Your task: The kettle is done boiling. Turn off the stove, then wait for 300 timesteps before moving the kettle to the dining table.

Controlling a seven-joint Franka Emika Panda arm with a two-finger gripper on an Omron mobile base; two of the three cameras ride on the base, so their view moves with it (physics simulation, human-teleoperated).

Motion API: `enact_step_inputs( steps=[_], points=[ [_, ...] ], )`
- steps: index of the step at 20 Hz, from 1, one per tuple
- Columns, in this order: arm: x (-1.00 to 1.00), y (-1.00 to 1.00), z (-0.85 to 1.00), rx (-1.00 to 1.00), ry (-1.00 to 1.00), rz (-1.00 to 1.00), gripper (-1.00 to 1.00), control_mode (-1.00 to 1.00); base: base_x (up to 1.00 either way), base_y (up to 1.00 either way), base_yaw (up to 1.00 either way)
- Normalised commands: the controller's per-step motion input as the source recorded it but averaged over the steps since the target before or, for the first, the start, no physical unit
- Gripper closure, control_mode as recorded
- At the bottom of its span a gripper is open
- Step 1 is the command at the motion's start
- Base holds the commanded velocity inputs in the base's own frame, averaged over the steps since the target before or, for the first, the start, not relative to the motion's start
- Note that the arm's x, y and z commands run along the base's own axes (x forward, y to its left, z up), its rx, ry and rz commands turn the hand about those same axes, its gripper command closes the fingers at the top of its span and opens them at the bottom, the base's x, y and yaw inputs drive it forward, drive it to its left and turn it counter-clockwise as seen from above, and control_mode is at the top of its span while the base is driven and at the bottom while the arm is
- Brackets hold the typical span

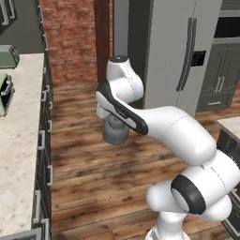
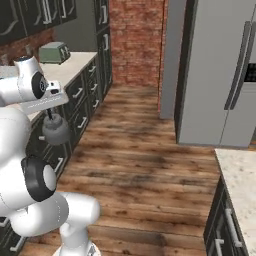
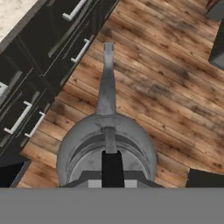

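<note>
Kettle (image 1: 115, 132): top and handle hidden behind arm in left base view; lower body alone shows. In hand view the near part of its body is hidden by the gripper. Gripper (image 3: 113, 168): two grey fingers visible, grip point on handle not clear. Fridge (image 1: 187, 51) cut off at top. Green toaster (image 1: 9, 56) cut by left edge. Right-side bench (image 2: 242, 180) runs off frame.

The small squat grey metal kettle (image 1: 115, 131) hangs above the wooden plank floor (image 1: 103, 178), right of the speckled stone desk (image 1: 18, 154); the tall steel fridge (image 1: 173, 51) stands behind it.
</note>
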Motion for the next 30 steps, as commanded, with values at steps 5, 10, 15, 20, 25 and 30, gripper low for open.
enact_step_inputs(
  steps=[5,10,15,20,25,30],
  points=[
    [0.00,0.00,0.00,0.00,0.00,0.00,1.00,1.00,0.10,0.35,-0.49],
    [0.00,0.00,0.00,0.00,0.00,0.00,1.00,1.00,0.23,0.44,-0.45],
    [0.00,0.00,0.00,0.00,0.00,0.00,1.00,1.00,0.41,0.60,-0.41],
    [0.00,0.00,0.00,0.00,0.00,0.00,1.00,1.00,0.54,0.72,-0.37],
    [0.00,0.00,0.00,0.00,0.00,0.00,1.00,1.00,0.56,0.69,-0.35],
    [0.00,0.00,0.00,0.00,0.00,0.00,1.00,1.00,0.41,0.50,-0.36]
  ],
)
